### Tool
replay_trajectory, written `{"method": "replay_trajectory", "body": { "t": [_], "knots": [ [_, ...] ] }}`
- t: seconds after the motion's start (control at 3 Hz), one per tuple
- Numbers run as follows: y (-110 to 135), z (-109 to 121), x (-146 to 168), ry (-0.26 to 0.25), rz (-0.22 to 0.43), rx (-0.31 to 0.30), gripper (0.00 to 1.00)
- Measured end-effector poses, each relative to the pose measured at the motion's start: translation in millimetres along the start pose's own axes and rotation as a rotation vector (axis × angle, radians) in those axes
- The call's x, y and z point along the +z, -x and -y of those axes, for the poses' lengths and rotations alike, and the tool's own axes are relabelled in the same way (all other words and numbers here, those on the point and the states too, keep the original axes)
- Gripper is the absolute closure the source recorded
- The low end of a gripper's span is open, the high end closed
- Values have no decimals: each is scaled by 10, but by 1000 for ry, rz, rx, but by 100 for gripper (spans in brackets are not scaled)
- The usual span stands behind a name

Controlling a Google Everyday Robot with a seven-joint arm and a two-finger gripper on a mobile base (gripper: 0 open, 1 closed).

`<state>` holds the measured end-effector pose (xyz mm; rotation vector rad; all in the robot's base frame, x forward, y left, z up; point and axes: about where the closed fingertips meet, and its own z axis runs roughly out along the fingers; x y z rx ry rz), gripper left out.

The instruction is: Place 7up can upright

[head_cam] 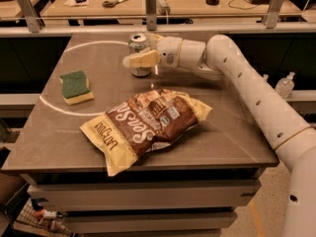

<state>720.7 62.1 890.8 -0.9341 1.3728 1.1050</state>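
The 7up can (139,47) is a silvery can with a shiny round top. It stands upright on the grey table (212,137) at the back centre. My gripper (144,53) reaches in from the right and is open around the can. One pale finger (140,60) crosses the can's front and the other sits behind it.
A brown snack bag (148,125) lies in the middle of the table, in front of the can. A green and yellow sponge (76,87) lies at the left. My white arm (247,88) spans the table's right side. A railing and a work bench run behind the table.
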Motion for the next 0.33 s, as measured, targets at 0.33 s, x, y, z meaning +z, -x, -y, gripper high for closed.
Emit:
{"method": "replay_trajectory", "body": {
  "t": [0.33],
  "knots": [
    [0, -1, 1, 0, 0, 0, 0]
  ]
}}
